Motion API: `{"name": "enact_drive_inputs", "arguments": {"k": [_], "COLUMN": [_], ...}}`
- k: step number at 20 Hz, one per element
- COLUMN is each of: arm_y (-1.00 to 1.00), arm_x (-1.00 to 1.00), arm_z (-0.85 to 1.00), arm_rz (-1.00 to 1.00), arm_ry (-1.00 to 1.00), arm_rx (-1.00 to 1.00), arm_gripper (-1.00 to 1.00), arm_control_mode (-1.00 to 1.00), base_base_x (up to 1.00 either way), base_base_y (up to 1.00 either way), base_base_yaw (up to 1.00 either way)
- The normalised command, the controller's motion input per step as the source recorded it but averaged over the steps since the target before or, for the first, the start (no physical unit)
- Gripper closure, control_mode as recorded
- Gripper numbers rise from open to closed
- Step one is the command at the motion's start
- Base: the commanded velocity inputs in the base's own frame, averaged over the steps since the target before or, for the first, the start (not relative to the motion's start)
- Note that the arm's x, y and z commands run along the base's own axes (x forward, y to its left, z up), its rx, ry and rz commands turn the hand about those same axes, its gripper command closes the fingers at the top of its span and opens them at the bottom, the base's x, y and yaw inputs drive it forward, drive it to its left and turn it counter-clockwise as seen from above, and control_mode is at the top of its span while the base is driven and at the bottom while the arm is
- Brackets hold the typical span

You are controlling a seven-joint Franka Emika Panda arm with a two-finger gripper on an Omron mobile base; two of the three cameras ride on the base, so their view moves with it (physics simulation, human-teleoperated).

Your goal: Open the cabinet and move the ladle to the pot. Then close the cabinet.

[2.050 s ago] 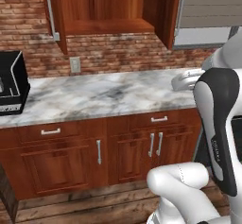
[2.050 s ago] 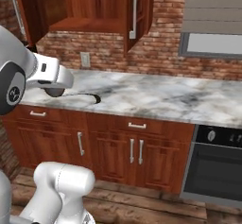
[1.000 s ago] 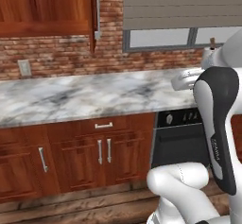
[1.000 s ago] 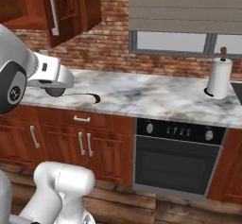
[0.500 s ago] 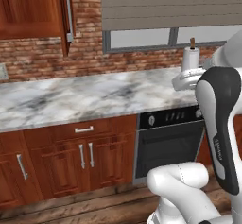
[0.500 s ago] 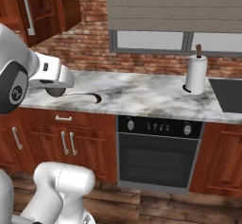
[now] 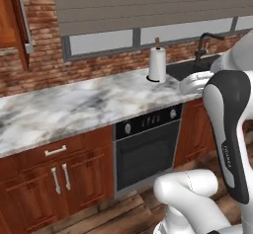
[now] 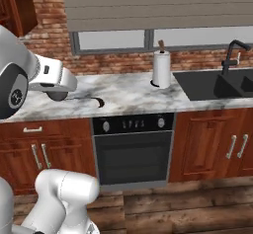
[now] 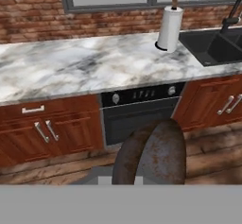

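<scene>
Ladle [image 9: 153, 154] is held pinched in the gripper [image 8: 63, 96]: in the right base view the dark bowl is seen right at the hand, with the thin handle running out from it to a dark hooked end, hung over the front edge of the marble counter [image 8: 123, 92], just left of the oven [image 8: 131, 149]. In the hand view the rusty brown bowl is seen close up, and the fingertips are hidden behind it. The cabinet [image 7: 10, 25] is seen at the far upper left of the left base view, with its silver bar handle [image 7: 23, 20] vertical; it is well apart from the ladle. In the right base view a dark door edge is cut off by the top left corner. An upright paper towel roll [image 8: 161, 69] is placed at the back of the counter, just beside the dark sink [image 8: 212, 85], which has a black faucet [image 8: 232, 53] behind it. A brick wall [image 7: 44, 65] and a window [image 8: 148, 38] under a grey blind are seen behind the counter. Lower cabinets [image 9: 47, 128] with short handles are set on both sides of the oven, above a wood floor [image 8: 188, 203].
</scene>
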Motion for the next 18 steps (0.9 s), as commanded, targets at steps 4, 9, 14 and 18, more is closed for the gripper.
{"name": "enact_drive_inputs", "arguments": {"k": [4, 9, 14, 18], "arm_y": [0.00, 0.00, 0.00, 0.00], "arm_x": [0.00, 0.00, 0.00, 0.00], "arm_z": [0.00, 0.00, 0.00, 0.00], "arm_rz": [0.00, 0.00, 0.00, 0.00], "arm_ry": [0.00, 0.00, 0.00, 0.00], "arm_rx": [0.00, 0.00, 0.00, 0.00], "arm_gripper": [1.00, 1.00, 1.00, 1.00], "arm_control_mode": [1.00, 1.00, 1.00, 1.00], "base_base_x": [0.00, 0.00, 0.00, 0.00], "base_base_y": [0.00, -0.03, -0.06, -0.08], "base_base_yaw": [-0.46, -0.45, -0.45, -0.44]}}
